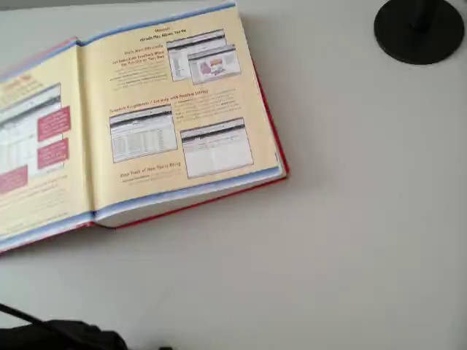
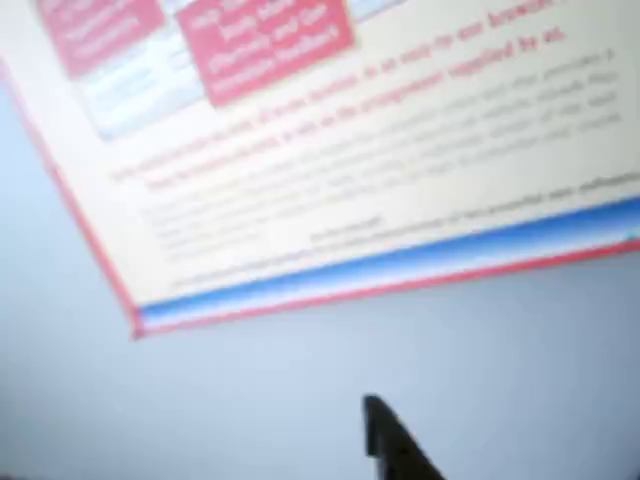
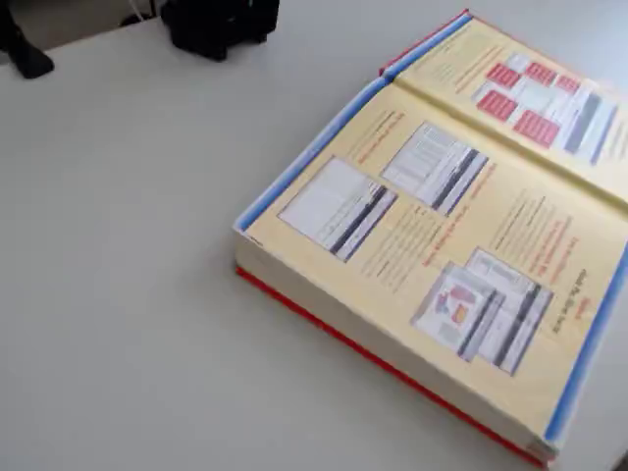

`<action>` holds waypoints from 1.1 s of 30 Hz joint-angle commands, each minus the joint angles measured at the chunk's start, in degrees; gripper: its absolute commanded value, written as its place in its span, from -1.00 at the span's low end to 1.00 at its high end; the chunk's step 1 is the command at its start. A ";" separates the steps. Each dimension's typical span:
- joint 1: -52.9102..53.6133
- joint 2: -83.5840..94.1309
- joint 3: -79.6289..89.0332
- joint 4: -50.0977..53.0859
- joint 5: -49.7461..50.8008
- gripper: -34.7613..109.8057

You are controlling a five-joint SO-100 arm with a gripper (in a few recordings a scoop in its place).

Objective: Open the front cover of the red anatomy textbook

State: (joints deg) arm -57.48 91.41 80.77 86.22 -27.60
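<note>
Red anatomy textbook [image 1: 175, 109] open, front cover [image 1: 36, 146] flat

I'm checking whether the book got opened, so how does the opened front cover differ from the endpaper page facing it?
The front cover lies flat on the table, while the facing page rests raised on the thick page block. The cover's inner side carries red boxes; the facing page shows mostly grey screenshots with red text. Both are tan-yellow with blue bands.
</note>
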 commanded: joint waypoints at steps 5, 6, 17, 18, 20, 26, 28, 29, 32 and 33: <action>7.91 7.82 -5.01 -1.49 4.57 0.40; 9.93 9.32 -5.10 -1.85 5.36 0.40; 34.37 23.55 -4.66 -2.02 9.58 0.40; 36.56 24.43 -4.57 -1.93 9.40 0.40; 40.52 25.93 -4.57 -1.49 9.40 0.39; 52.03 28.30 -4.39 -0.97 11.60 0.32; 55.55 29.44 -4.13 -0.79 12.13 0.28; 57.30 30.15 -3.96 -0.79 12.39 0.23; 62.31 32.61 -2.99 -0.70 13.36 0.13; 63.63 33.84 -1.85 -0.88 13.45 0.11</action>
State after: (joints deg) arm -0.62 119.62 79.72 85.25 -15.03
